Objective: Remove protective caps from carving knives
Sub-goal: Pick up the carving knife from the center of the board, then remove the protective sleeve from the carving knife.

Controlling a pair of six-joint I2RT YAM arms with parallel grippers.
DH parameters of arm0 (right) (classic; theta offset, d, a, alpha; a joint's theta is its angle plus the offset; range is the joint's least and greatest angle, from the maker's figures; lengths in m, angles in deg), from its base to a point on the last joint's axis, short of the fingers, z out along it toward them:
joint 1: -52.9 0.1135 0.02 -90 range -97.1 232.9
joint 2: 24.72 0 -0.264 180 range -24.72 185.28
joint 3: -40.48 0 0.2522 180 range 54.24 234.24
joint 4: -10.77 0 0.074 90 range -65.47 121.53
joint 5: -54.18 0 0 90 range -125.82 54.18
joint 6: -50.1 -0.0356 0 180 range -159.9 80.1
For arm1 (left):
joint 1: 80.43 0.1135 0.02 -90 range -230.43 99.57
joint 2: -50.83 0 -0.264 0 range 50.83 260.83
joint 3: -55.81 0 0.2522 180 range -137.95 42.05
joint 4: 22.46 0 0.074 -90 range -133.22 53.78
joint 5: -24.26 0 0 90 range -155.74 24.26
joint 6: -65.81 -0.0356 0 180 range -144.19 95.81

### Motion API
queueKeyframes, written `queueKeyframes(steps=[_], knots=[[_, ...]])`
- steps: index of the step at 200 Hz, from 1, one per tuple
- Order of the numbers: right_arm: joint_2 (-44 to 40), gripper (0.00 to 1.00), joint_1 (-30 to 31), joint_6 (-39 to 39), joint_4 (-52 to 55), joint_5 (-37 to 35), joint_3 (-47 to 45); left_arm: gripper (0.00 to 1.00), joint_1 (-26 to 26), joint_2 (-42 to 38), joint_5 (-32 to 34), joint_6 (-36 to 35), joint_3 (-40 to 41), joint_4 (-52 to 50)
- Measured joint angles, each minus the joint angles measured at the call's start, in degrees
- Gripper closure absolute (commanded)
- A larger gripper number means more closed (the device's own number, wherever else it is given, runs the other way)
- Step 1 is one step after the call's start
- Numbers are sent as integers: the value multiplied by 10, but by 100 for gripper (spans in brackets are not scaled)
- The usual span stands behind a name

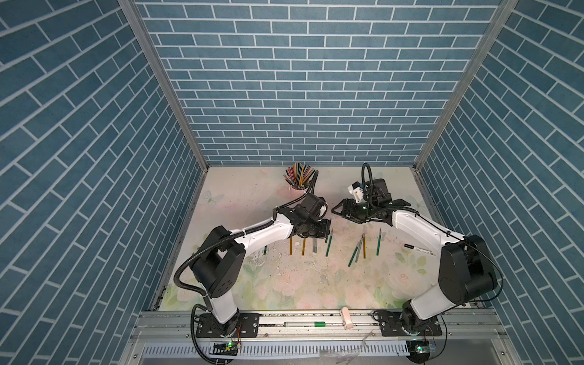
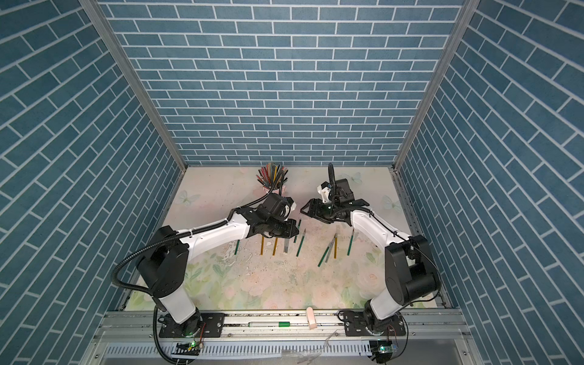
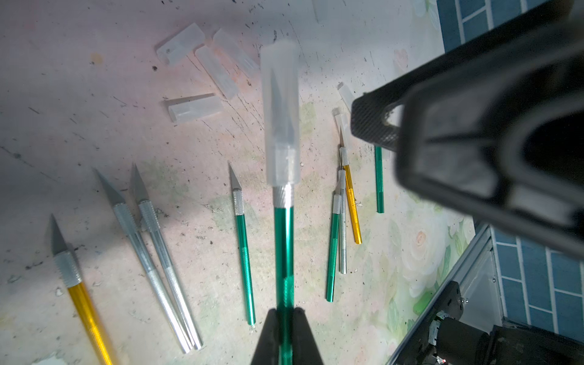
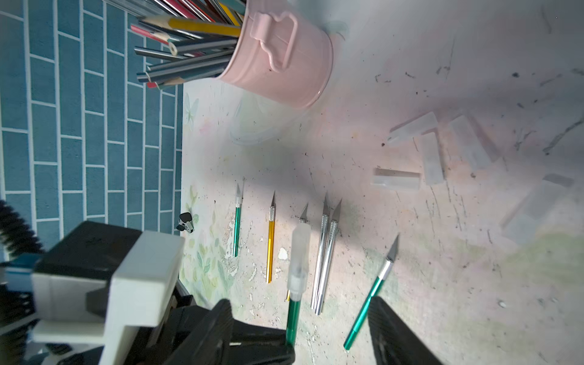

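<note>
**One capped knife held above a row of bared blades**

The left gripper (image 3: 286,331) was clamped on the green handle of a carving knife (image 3: 284,246). The knife was raised off the table (image 3: 79,126) near its middle, and its protective cap (image 3: 280,117) sat over the blade, pointing toward the far side. The right gripper (image 1: 334,211) hovered just right of it with its jaws partly apart, gripping nothing. The cap stood just ahead of the fingertips (image 4: 221,316), untouched. The other carving knives (image 3: 245,252), green, gold and silver, lay bare-bladed in a left and a right group, tips pointing far. Loose caps (image 3: 196,109) lay on the table beyond those tips. A pink cup (image 4: 284,72) of pencils (image 4: 189,60) stood farther back.
</note>
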Motion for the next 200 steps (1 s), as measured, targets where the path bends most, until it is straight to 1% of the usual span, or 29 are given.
queueKeyframes(steps=[44, 85, 102, 123, 149, 163, 200], knots=[[16, 44, 4, -3, -2, -1, 5, 100, -1, 2, -5, 0, -10, 3], [29, 51, 6, -11, -15, -1, 8, 100, -2, 3, -8, 0, -14, 3], [39, 57, 8, -14, -17, -1, 11, 100, -2, 8, -10, -1, -19, 3], [52, 68, 9, -16, -22, -1, 20, 100, -4, 16, -11, -3, -27, 2], [56, 78, 10, -24, -26, -1, 21, 100, -7, 24, -13, -5, -33, 2], [56, 82, 11, -24, -26, -2, 22, 100, -8, 25, -13, -5, -33, 2], [56, 87, 11, -25, -26, -3, 22, 100, -8, 26, -12, -7, -33, 2]])
